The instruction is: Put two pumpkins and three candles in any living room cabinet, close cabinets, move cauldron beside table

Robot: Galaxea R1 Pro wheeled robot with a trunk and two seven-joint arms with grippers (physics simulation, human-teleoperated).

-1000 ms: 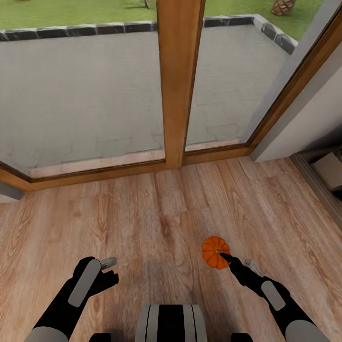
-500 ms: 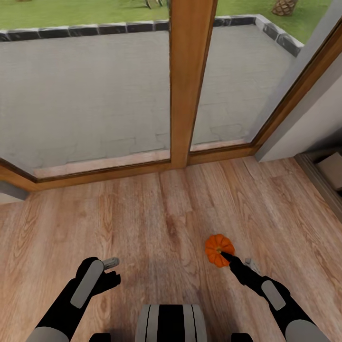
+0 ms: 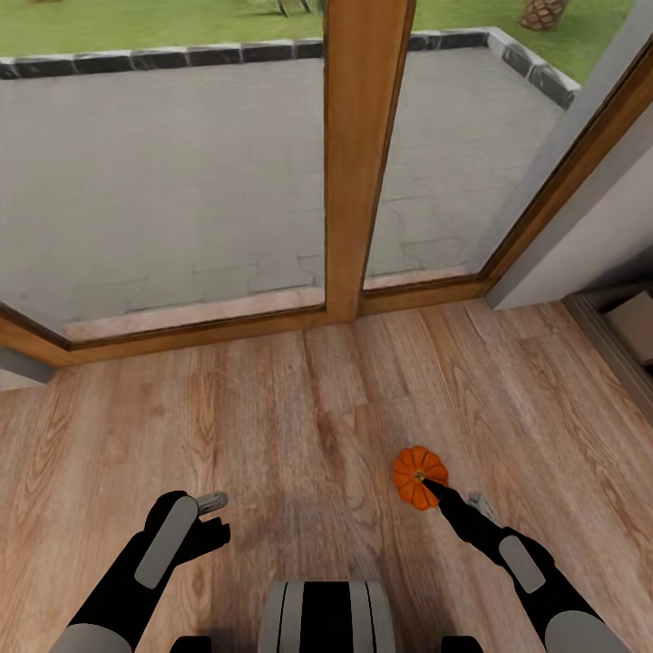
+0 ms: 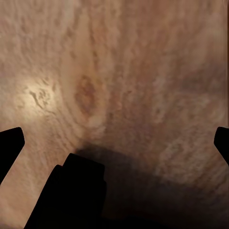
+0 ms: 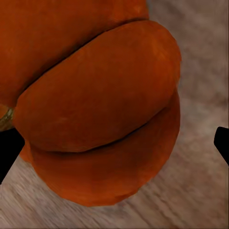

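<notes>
So at the bottom middle of the head view there's the robot's grey and black trunk (image 3: 326, 617), with a black arm on each side. Everything sits over a wood plank floor (image 3: 299, 408) with a warm, knotty grain. The left gripper (image 3: 214, 513) hangs low at the lower left over bare planks; in the left wrist view its fingers (image 4: 10, 143) sit at the far edges of the frame, so spread wide with nothing between them. The right gripper (image 3: 446, 497) is at the lower right, reaching onto the pumpkin (image 3: 420, 477), which sits on the floor just right of centre. In the right wrist view the pumpkin (image 5: 95, 100) bulges huge between the two dark fingers (image 5: 222, 140), which are spread apart on either side, not squeezed onto it. Further up there's a wooden window frame (image 3: 363, 154) with a thick post, and beyond the glass a grey paved patio (image 3: 163, 172) and grass (image 3: 136, 23) along the top.
</notes>
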